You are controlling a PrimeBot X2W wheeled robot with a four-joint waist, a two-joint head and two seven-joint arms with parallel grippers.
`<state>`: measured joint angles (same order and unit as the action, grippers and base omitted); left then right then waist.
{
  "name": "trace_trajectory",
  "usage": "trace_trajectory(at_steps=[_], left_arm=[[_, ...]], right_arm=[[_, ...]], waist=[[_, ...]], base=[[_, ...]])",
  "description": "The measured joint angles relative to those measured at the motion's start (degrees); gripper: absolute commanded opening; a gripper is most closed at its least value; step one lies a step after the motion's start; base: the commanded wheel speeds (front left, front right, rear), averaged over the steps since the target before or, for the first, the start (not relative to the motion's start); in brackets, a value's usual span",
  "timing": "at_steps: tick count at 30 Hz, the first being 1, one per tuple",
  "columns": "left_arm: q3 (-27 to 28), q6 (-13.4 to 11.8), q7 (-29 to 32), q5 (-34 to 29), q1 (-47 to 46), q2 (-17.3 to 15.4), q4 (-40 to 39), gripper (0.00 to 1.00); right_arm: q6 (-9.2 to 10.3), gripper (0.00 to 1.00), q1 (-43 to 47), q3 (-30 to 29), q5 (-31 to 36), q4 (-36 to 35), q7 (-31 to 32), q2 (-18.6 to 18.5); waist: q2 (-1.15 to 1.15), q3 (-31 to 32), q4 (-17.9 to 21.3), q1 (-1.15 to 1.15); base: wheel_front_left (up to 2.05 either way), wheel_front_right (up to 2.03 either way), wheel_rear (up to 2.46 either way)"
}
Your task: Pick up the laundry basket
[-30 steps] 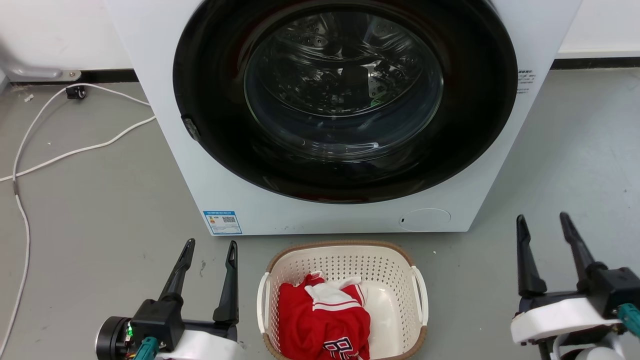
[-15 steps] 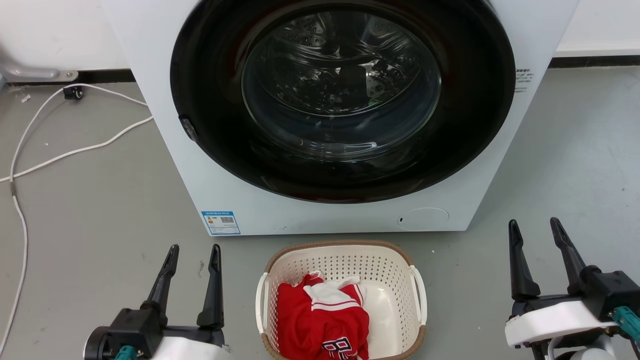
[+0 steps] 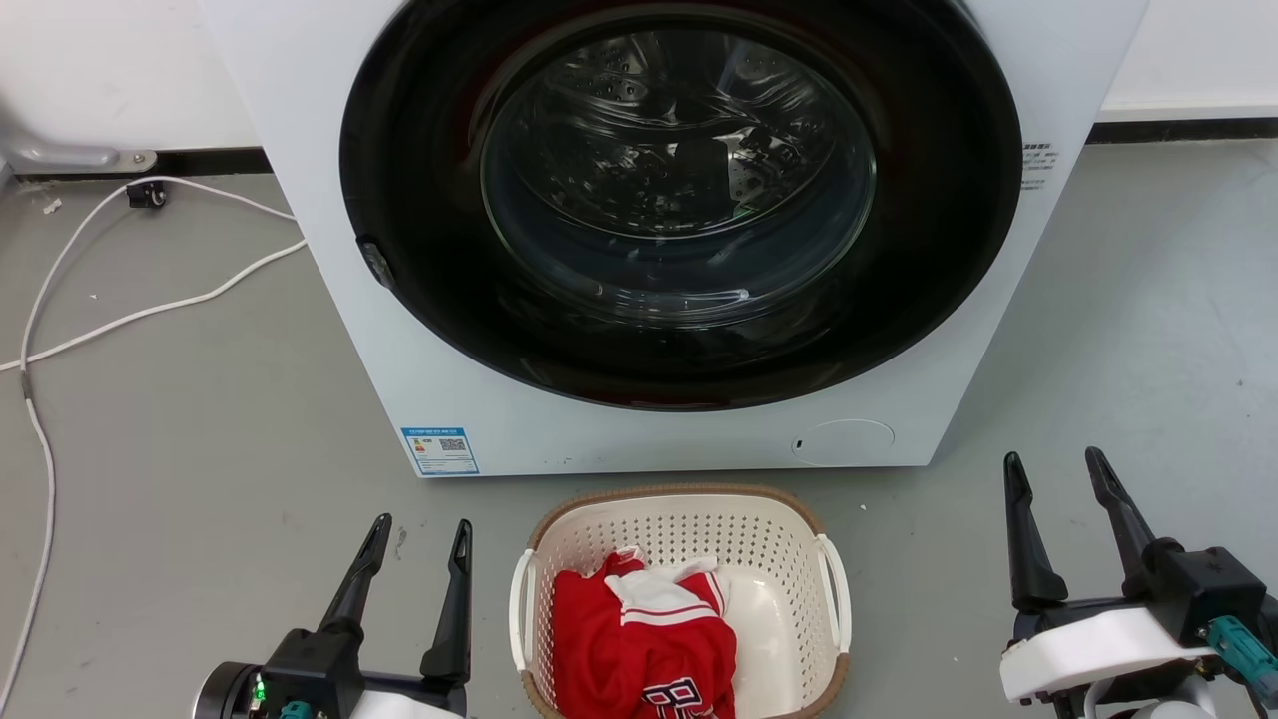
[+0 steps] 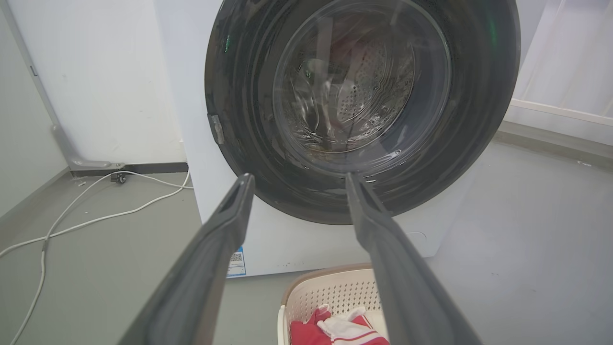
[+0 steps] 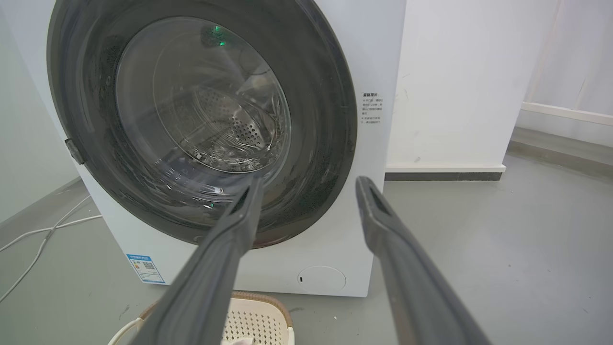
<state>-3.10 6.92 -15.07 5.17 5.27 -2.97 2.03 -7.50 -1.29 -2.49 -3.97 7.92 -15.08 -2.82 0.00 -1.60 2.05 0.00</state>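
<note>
Grey floor [image 3: 200,419] runs up to a white washing machine [image 3: 599,439] whose dark round door [image 3: 679,180] is closed. The laundry basket [image 3: 689,529] stands on the floor just in front of it, central and low in the head view, with a red garment [image 3: 639,649] heaped in its left half. The left pincer [image 3: 420,523] sits near the basket's left handle [image 3: 518,609], and the right pincer [image 3: 1054,455] is well out to the right. Both are spread apart and empty. That flanking stance likely suits a two-handed lift by the side handles, though the right arm has more ground to close.

From the left wrist, the left pincer [image 4: 299,176] points at the machine's door, gaping and empty. The laundry basket [image 4: 330,292] lies low and partly hidden behind it, so the arm would need to dip and swing inward.

From the right wrist, the right pincer [image 5: 310,179] likewise aims at the door, parted. The laundry basket [image 5: 258,321] peeps in at the bottom edge.
</note>
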Motion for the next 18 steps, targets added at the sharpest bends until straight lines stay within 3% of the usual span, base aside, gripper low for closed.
trace_trajectory(at_steps=[18], left_arm=[[-0.1, -0.1, 0.0, 1.3, 0.0, 0.1, 0.1, 1.00]], right_arm=[[0.00, 1.00, 0.0, 0.1, -0.7, 0.0, 0.0, 0.0]], waist=[[0.00, -0.4, -0.1, 0.00]], base=[[0.00, 0.00, 0.00]])
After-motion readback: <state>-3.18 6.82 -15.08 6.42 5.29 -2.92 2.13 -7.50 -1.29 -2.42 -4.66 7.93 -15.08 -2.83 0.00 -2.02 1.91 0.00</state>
